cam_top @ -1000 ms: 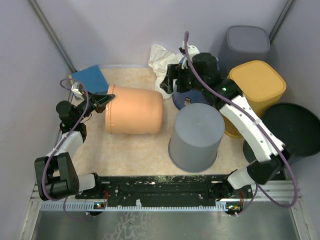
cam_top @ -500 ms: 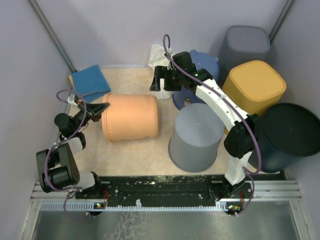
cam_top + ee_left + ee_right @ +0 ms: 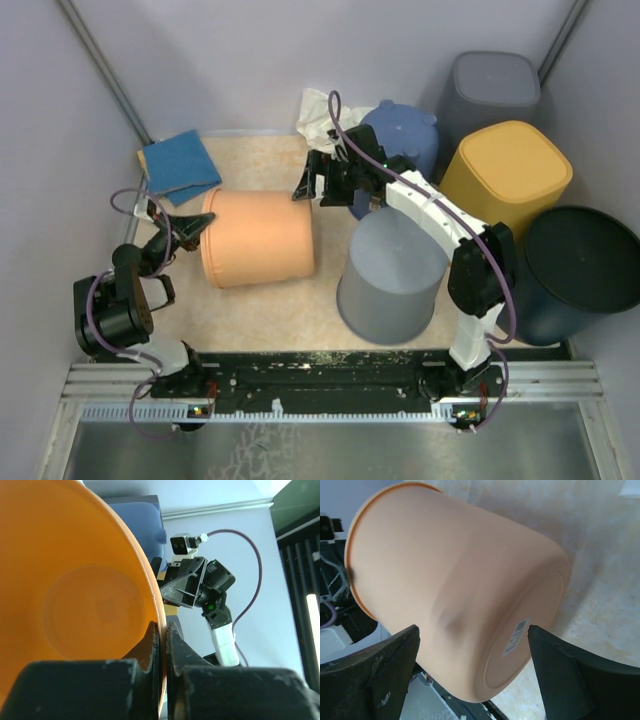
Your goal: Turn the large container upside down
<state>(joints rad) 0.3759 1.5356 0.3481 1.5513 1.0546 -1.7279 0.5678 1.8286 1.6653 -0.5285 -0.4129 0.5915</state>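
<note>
The large orange container (image 3: 258,238) lies on its side on the table, open mouth to the left, flat base to the right. My left gripper (image 3: 190,228) is shut on its rim; in the left wrist view the fingers (image 3: 162,627) pinch the thin orange rim (image 3: 150,590) between them. My right gripper (image 3: 312,183) is open just above the container's base end. In the right wrist view the wide-spread jaws (image 3: 472,630) frame the container's side and labelled base (image 3: 455,595) without touching it.
An upturned grey bucket (image 3: 392,272) stands right of the container. Behind it are a blue pot (image 3: 400,135), a yellow tub (image 3: 515,172), a dark grey bin (image 3: 493,85) and a black bin (image 3: 575,265). A blue cloth (image 3: 178,163) and white cloth (image 3: 320,110) lie at the back.
My right arm has swung left from the blue pot to the container's base end. The container has shifted slightly left with my left gripper holding its rim.
</note>
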